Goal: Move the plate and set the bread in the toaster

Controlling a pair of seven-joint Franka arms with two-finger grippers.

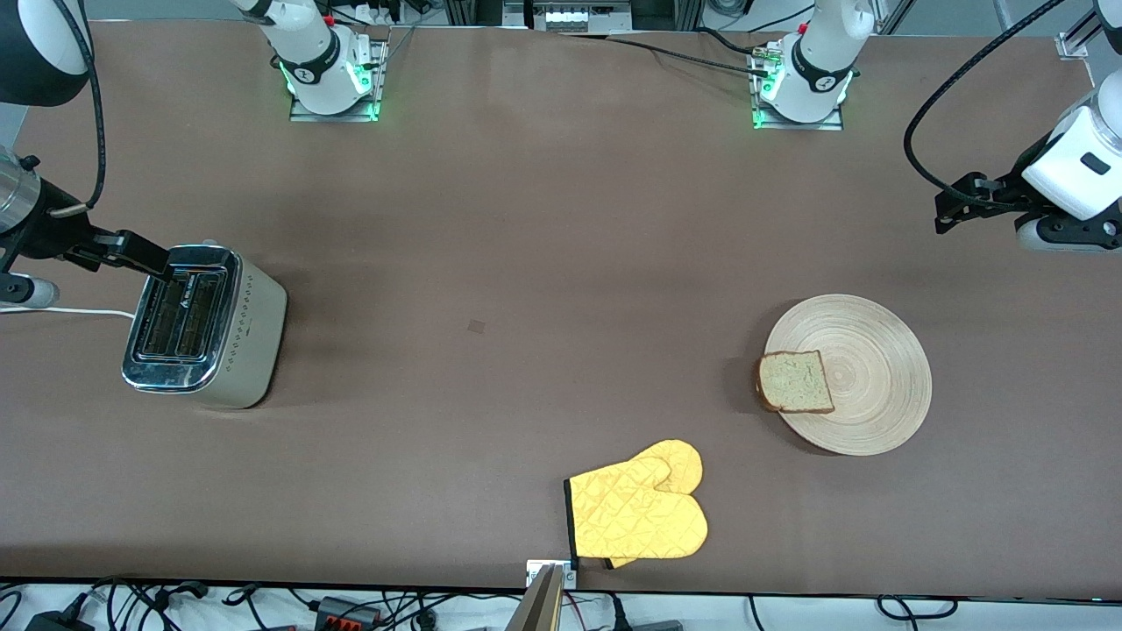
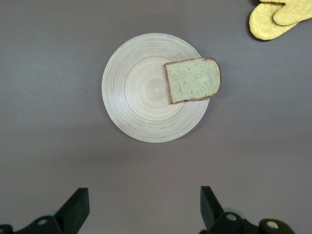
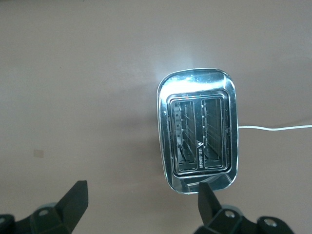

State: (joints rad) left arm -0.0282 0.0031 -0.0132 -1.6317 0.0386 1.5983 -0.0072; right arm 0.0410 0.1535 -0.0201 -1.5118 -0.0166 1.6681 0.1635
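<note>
The plate point(image 1: 863, 350) lies flat on the brown table point(image 1: 526, 263) toward the left arm's end; it is round and made of pale wood with rings in it. The bread point(image 1: 796, 382) is one square slice with a dark crust; it lies on the plate's edge, on the side toward the right arm's end, and one side sticks out past the rim.

The toaster point(image 1: 206, 329) stands well apart from the plate, toward the right arm's end of the table; its two slots are bare, and a white cord point(image 1: 66, 311) runs from it to the table's edge. A yellow oven mitt point(image 1: 640, 508) lies near the table's edge closest to the front camera, between the toaster and the plate but closer to the plate.

The left gripper point(image 2: 141, 209) hangs in the air over the table near the plate; its fingers are spread wide and hold nothing. The right gripper point(image 3: 141, 207) hangs over the toaster's edge; its fingers are spread wide too, with nothing in them; neither fingertip is touching the chrome top.
</note>
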